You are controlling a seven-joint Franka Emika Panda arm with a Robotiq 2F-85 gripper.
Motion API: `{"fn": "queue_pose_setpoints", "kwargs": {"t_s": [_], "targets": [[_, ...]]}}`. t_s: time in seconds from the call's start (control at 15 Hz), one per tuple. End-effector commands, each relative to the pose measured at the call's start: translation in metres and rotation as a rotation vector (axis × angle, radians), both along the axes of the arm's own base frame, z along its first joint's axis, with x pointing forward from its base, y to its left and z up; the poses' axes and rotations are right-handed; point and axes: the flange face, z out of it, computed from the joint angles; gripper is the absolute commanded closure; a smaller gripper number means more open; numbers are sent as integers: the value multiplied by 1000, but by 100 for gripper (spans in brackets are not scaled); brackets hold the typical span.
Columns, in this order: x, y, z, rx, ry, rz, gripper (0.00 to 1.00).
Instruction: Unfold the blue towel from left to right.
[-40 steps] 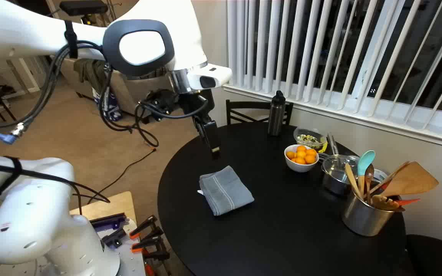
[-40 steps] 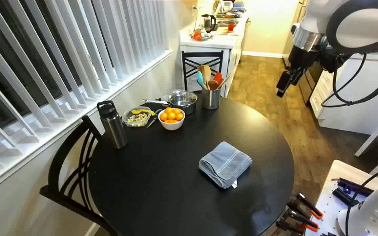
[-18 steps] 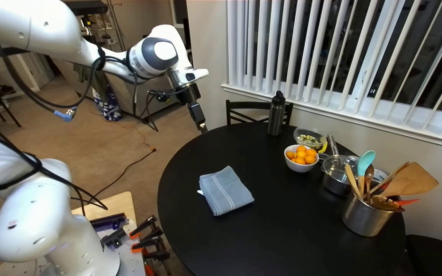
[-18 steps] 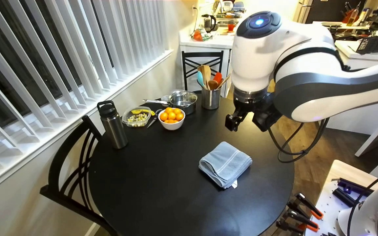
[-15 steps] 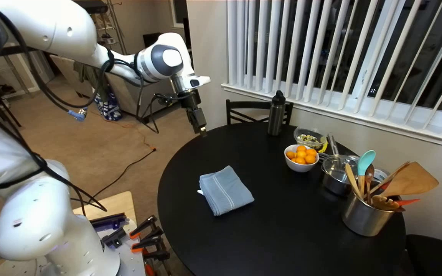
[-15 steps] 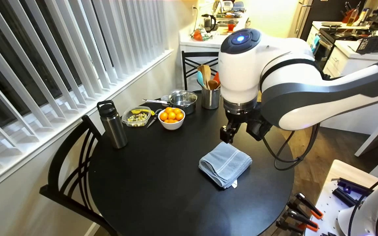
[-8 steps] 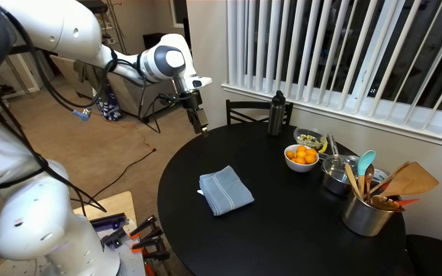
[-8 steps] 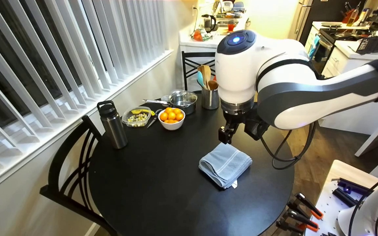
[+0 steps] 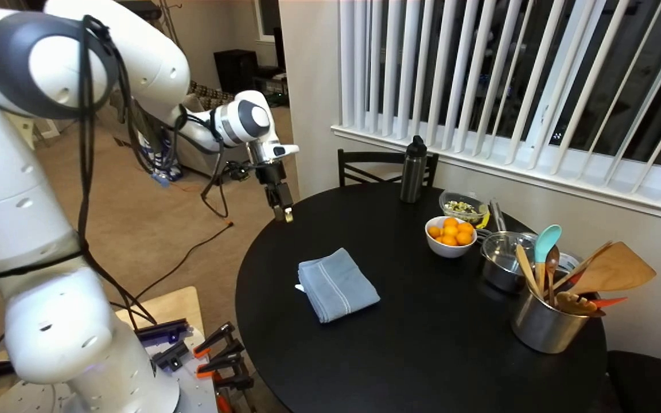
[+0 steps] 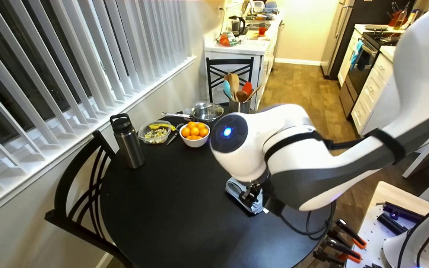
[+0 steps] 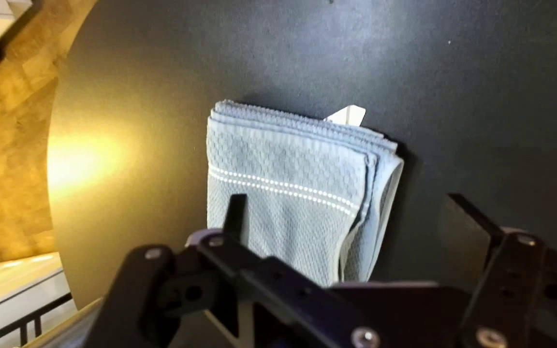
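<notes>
On the worktop (image 9: pixel 434 367) we count one blue towel (image 9: pixel 337 287), one bottle (image 9: pixel 413 172), one clear container (image 10: pixel 154 141), one white bowl (image 9: pixel 448 250), one saucepan (image 9: pixel 501 276) and one metal utensil holder (image 9: pixel 543 327) with one turquoise spoon (image 9: pixel 547 238) in it; by the worktop's edge we count two chairs (image 10: pixel 61 193) (image 10: pixel 230 61).

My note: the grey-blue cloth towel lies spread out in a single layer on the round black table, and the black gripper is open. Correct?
Not quite: the wrist view shows the grey-blue cloth towel folded into stacked layers, not spread out. It does lie on the round black table, and the black gripper is open.
</notes>
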Motion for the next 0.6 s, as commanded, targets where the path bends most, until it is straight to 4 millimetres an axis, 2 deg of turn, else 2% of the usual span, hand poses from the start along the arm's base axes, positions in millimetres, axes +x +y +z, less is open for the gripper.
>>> {"fn": "queue_pose_setpoints", "kwargs": {"t_s": [0.0, 0.2, 0.33, 0.53], "targets": [[15, 20, -70, -130, 73, -75, 0], [29, 38, -123, -167, 136, -114, 0], [40, 47, -149, -174, 166, -130, 0], [56, 52, -172, -209, 182, -160, 0]]}}
